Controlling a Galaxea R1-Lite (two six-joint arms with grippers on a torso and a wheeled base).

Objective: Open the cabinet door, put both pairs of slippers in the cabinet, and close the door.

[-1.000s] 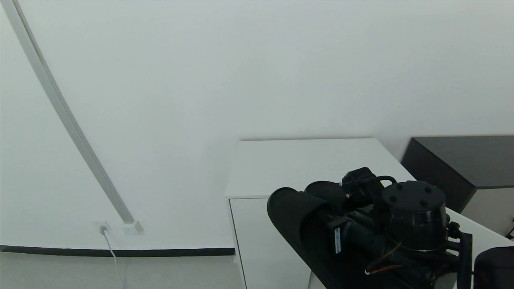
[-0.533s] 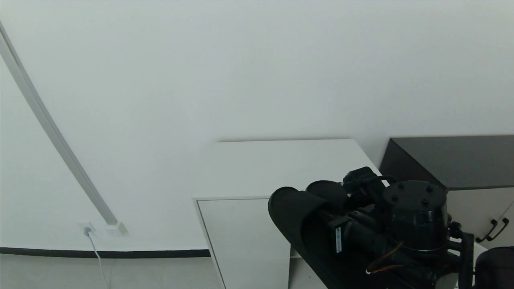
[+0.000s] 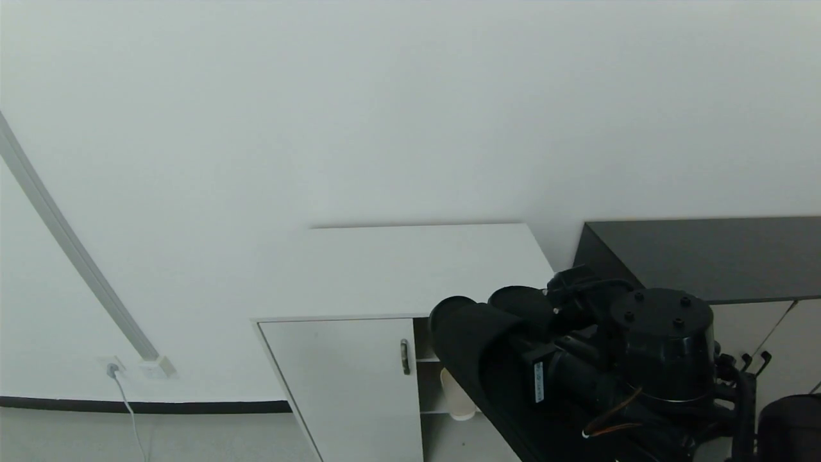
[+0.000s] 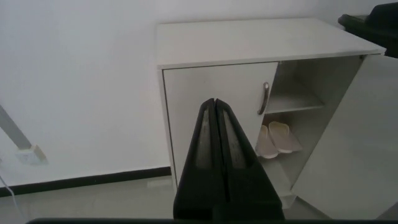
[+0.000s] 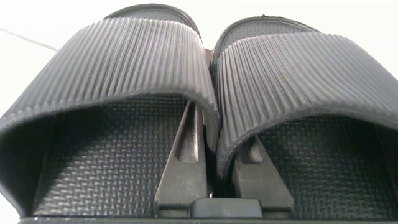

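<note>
- The right gripper [image 5: 214, 152] is clamped on the black slippers [image 3: 474, 340], which sit lower right of centre in the head view, before the white cabinet [image 3: 397, 269].
- The left gripper [image 4: 214, 109] has its fingers pressed together, holding nothing.
- The cabinet's right door [image 4: 354, 143] stands open, and the pale slippers [image 4: 278, 138] lie on a lower shelf inside.

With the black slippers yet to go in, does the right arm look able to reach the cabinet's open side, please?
Probably yes: the door stands wide open, the pale slippers sit low inside, and nothing blocks the right gripper holding the black slippers.
</note>
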